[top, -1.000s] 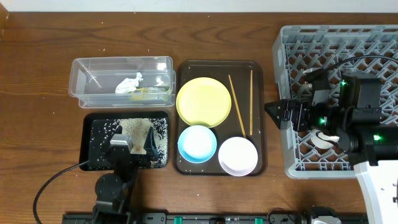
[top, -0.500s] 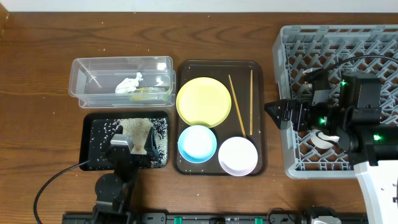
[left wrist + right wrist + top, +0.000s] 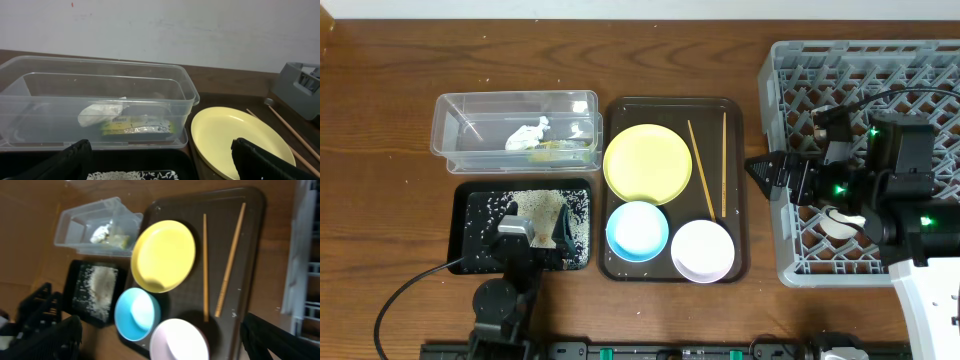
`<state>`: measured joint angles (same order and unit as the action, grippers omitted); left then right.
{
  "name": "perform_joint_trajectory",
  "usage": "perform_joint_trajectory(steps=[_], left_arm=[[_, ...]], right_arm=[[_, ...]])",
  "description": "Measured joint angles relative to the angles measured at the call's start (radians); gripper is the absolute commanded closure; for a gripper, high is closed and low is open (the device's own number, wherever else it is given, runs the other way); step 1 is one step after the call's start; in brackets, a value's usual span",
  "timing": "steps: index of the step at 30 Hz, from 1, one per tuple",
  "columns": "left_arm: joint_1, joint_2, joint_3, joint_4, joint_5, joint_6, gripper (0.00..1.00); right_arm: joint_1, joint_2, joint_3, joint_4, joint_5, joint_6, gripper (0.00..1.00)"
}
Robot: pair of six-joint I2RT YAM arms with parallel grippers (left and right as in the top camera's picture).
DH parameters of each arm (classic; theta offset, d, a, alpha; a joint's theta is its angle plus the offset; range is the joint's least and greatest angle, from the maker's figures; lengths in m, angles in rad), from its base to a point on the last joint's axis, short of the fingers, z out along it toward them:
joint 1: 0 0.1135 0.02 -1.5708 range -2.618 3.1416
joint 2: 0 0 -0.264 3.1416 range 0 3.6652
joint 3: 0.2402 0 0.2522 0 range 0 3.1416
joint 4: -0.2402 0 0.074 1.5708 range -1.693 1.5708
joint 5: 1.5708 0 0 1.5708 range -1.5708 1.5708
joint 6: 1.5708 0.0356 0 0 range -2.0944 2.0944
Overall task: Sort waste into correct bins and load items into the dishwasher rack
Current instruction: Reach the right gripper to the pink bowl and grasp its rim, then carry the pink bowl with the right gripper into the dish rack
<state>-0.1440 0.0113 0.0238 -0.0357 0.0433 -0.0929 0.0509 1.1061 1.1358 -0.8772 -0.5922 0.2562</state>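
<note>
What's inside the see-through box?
The clear tub holds a crumpled white tissue and a green-yellow snack wrapper. Anything beneath them is covered.

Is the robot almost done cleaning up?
About halfway. Done: the tissue and wrapper lie in the clear tub, the rice in the black tray. In hand: nothing; the right pincer is open near the brown tray. Left: the yellow plate, blue bowl, white bowl and chopsticks need to go into the rack.
</note>
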Motion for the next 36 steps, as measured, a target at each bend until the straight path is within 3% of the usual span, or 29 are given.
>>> perform_joint_trajectory(steps=[5, 9, 13, 21, 26, 28, 32, 36], left_arm=[[0.0, 0.0, 0.0, 0.0, 0.003, 0.0, 0.09], [0.0, 0.0, 0.0, 0.0, 0.003, 0.0, 0.09], [0.0, 0.0, 0.0, 0.0, 0.003, 0.0, 0.08], [0.0, 0.0, 0.0, 0.0, 0.003, 0.0, 0.09], [0.0, 0.0, 0.0, -0.001, 0.003, 0.0, 0.09], [0.0, 0.0, 0.0, 0.0, 0.003, 0.0, 0.08], [0.0, 0.0, 0.0, 0.0, 0.003, 0.0, 0.08], [0.0, 0.0, 0.0, 0.0, 0.003, 0.0, 0.09]], right_arm=[[0.163, 0.0, -0.001, -0.124, 0.057, 0.012, 0.18], [0.41, 0.0, -0.017, -0.205, 0.265, 0.086, 0.16], [0.559, 0.009, -0.076, -0.208, 0.46, 0.191, 0.28], [0.581, 0.154, -0.277, -0.051, 0.613, 0.316, 0.51], [0.581, 0.254, -0.307, -0.007, 0.633, 0.336, 0.59], [0.581, 0.289, -0.315, 0.021, 0.635, 0.338, 0.69], [0.581, 0.373, -0.337, 0.057, 0.637, 0.357, 0.99], [0.581, 0.387, -0.34, 0.063, 0.632, 0.381, 0.99]])
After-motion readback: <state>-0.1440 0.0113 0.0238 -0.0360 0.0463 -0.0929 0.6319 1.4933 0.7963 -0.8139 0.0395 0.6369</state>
